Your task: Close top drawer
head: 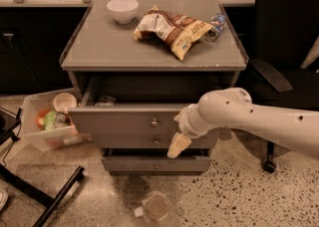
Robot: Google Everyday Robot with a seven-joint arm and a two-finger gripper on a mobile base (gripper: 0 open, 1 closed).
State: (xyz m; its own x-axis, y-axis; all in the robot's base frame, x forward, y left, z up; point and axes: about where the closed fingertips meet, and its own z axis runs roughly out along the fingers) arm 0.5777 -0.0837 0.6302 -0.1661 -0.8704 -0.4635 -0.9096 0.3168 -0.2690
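The top drawer (pixel 119 121) of the grey cabinet (pixel 149 47) stands partly open. Its flat front panel has a small round metal knob (pixel 154 121). A small white packet (pixel 104 100) shows inside at the left. My gripper (pixel 178 145) sits at the end of the white arm (pixel 249 116), against the right part of the drawer front, right of the knob and a little below it. Two shorter drawer fronts with knobs (pixel 156 141) (pixel 156 165) sit shut below.
On the cabinet top are a white bowl (pixel 122 9), a crumpled chip bag (pixel 172 27) and a small bottle (pixel 215 24). A clear bin (pixel 47 121) with cups stands on the floor at left. A black office chair (pixel 284 47) is at right. A round lid (pixel 156 206) lies on the floor.
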